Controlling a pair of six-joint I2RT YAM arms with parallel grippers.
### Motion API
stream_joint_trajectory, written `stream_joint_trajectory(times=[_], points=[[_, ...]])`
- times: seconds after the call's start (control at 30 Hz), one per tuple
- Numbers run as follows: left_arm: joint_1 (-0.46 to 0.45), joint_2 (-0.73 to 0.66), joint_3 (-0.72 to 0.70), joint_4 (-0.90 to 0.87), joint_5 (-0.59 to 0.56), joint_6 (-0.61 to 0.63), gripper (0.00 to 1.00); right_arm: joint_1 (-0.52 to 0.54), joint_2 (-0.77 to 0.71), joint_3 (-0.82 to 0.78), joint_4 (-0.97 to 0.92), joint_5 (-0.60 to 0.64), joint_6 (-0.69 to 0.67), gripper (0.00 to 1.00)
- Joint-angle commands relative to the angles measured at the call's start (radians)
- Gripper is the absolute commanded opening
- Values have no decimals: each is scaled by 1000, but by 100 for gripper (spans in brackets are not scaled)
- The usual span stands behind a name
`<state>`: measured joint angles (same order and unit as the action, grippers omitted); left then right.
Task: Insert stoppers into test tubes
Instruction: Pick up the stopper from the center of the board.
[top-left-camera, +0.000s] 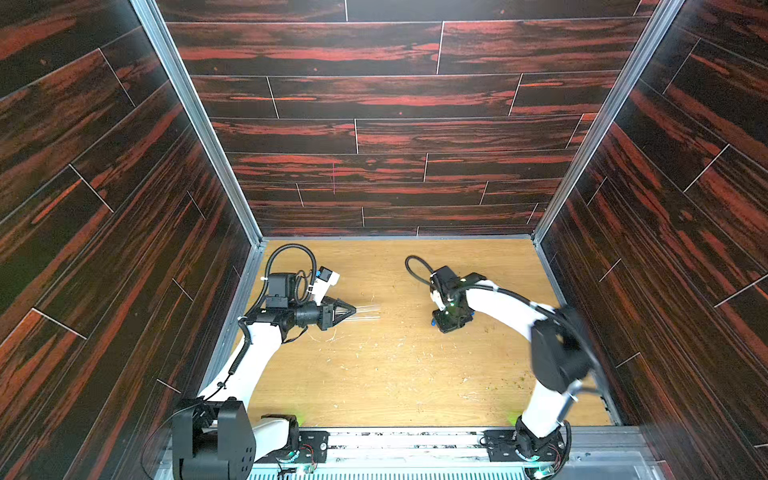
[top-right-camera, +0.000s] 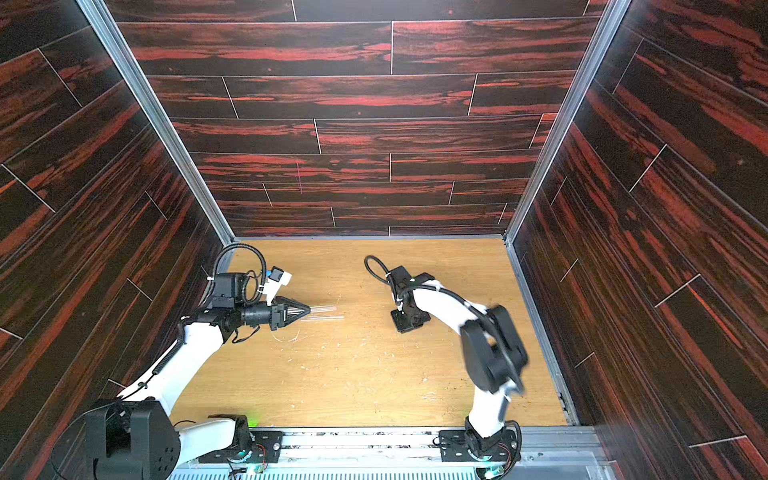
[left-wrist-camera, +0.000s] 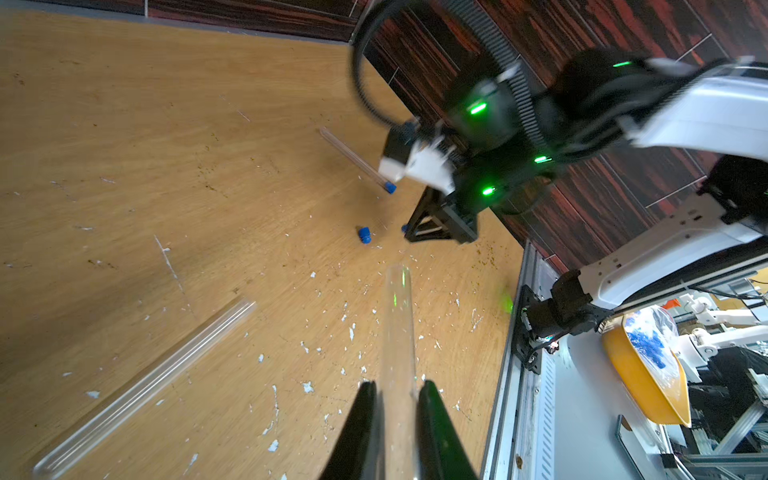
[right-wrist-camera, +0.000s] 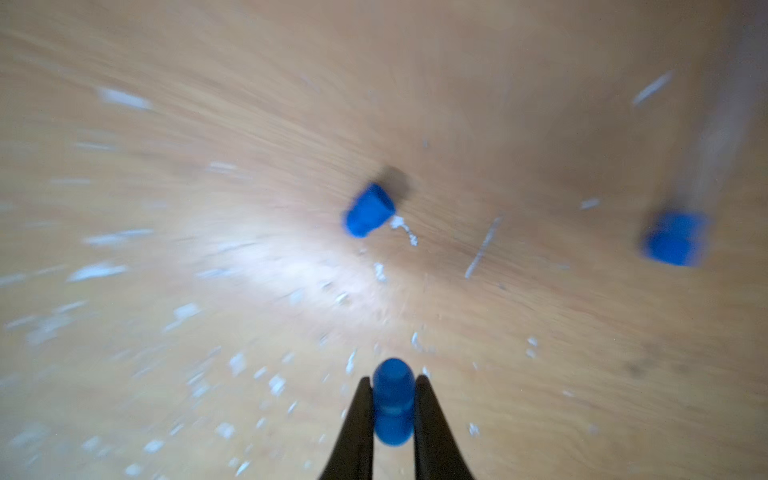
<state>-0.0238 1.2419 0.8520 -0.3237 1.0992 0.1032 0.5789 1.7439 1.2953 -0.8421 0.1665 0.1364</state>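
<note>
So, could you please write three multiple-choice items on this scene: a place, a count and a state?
1. The unheld open test tube lies: A) flat on the table; B) upright in a rack; C) across an arm.
2. Blue stoppers in the right wrist view: A) one; B) three; C) five.
3. The right pincer is: A) open, empty; B) shut on a stopper; C) shut on a tube.
Answers: 1 A, it rests on the wood; 2 B, one gripped, one loose, plus the fitted stopper; 3 B, blue shows in its grip.
</note>
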Motion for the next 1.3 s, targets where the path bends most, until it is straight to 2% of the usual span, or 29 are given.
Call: stream_joint_trajectory(times=[0.0, 0.33, 0.5, 0.73, 0.9, 1.27], points=[[-12, 7, 13, -2, 12, -5, 0, 30, -116, -30, 40, 32, -33, 16], [-93, 40, 22, 13, 24, -45, 0, 220, -316, -130, 184, 199, -170, 15], [-121, 46, 27, 25, 46, -70, 0, 348, -356, -164, 237, 288, -265, 15], [-170, 35, 21, 31, 89, -83, 1, 449, -450, -213, 314, 304, -402, 16], [-188, 34, 28, 20, 104, -83, 0, 481, -506, -221, 343, 277, -472, 16], [-209, 24, 42, -9, 178, -78, 0, 541, -526, -266, 367, 290, -531, 16]])
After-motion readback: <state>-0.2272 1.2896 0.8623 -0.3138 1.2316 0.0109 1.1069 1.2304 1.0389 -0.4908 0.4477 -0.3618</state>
